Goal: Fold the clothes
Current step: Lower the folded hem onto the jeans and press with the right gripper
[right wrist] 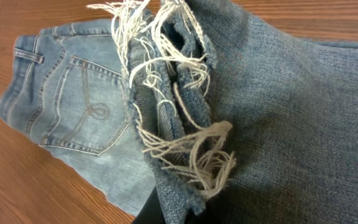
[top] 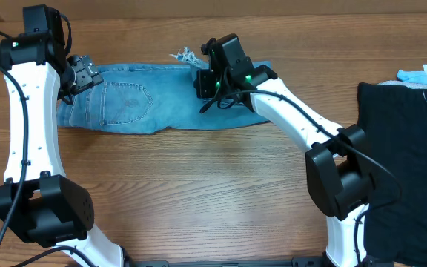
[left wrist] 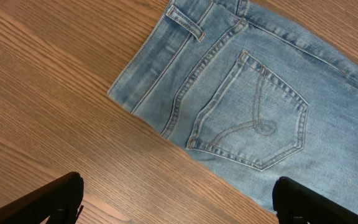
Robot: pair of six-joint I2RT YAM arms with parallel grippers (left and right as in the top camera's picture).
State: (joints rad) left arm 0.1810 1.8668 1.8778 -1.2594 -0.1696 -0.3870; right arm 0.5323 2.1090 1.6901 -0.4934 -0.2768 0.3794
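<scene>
Jeans (top: 173, 111) were seen from overhead laid flat on the table (top: 199, 193), seemingly doubled over. The left gripper (top: 86, 74) was poised just beyond the back pocket (top: 124, 102) on its waistband (top: 71, 104) side. The right gripper (top: 207, 81) was set well apart from that pocket, on the opposite side.

From the left wrist, the jaws were shown spread wide and empty, with the pocket ahead of them.

From the right wrist, the frayed hems (right wrist: 179, 124) were seen bunched and pinched by jaws pressed together, the pocket lying beyond. The denim was judged soft, limp, fairly heavy and not slippery. It was best taken hold of at the thick hem seam, through all layers, not by the loose threads.
</scene>
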